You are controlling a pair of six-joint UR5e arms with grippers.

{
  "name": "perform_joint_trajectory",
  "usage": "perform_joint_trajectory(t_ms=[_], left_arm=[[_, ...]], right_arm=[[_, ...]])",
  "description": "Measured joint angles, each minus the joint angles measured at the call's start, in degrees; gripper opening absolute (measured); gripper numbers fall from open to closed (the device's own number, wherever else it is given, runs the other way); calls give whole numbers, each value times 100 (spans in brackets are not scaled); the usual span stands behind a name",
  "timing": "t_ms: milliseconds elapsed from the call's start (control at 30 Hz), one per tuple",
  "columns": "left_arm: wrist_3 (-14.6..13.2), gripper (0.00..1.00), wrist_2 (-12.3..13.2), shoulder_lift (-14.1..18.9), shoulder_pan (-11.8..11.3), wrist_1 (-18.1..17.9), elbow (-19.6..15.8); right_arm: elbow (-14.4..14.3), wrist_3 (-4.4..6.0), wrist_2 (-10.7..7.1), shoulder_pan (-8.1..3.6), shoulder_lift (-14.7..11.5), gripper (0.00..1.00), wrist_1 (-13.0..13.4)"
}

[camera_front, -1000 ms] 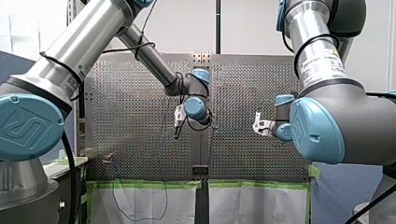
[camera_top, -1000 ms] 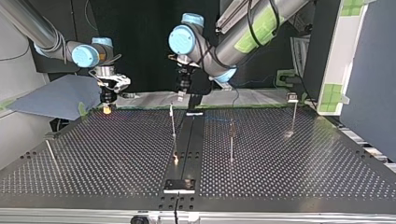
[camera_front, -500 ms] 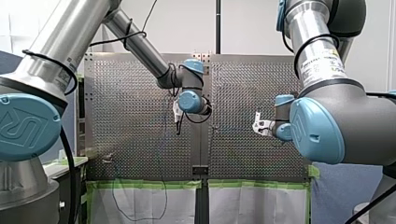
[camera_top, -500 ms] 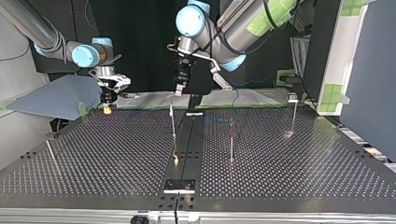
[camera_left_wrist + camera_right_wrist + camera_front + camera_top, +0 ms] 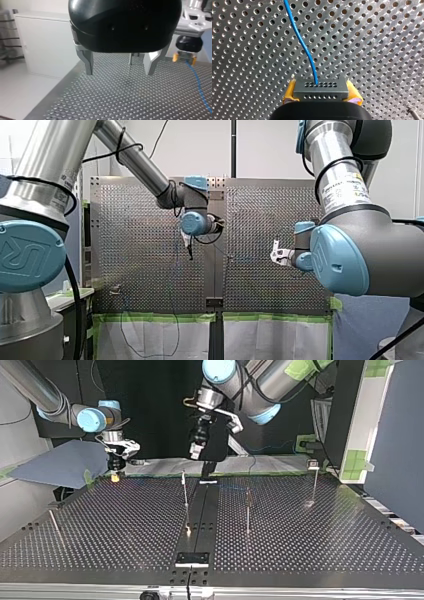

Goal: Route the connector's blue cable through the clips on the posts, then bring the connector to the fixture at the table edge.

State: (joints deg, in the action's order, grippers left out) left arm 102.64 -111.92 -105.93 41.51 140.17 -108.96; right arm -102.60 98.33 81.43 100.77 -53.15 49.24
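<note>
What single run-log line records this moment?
left gripper: open, empty | right gripper: shut on connector | blue cable: trails from connector

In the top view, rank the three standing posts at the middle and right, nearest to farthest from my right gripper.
1. Near-centre post, left of the dark strip, closest to my right gripper.
2. Middle post, right of the strip.
3. Far-right post, at the view's right.

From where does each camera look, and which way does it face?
Front: behind the arms, facing over the table; my left arm and right arm show.
Top: across the table, facing them.
Left wrist: along my open left gripper, toward my right gripper.
Right wrist: facing the table; connector between yellow pads.
Both wrist views share the blue cable.
</note>
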Motion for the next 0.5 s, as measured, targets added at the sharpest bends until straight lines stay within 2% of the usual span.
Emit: perform_joint_trajectory(t_ms=[100,367,500], left_arm=[[76,100,1,154,-46,-153,-155],[-73,100,-129,532,-113,-532,-533],[-92,100,-142,557,-141,-739,-737]], right_arm=[[1,2,-2,0,1,0,-3],[0,3,-18,0,1,0,-29],[-1,4,-21,0,1,0,-45]])
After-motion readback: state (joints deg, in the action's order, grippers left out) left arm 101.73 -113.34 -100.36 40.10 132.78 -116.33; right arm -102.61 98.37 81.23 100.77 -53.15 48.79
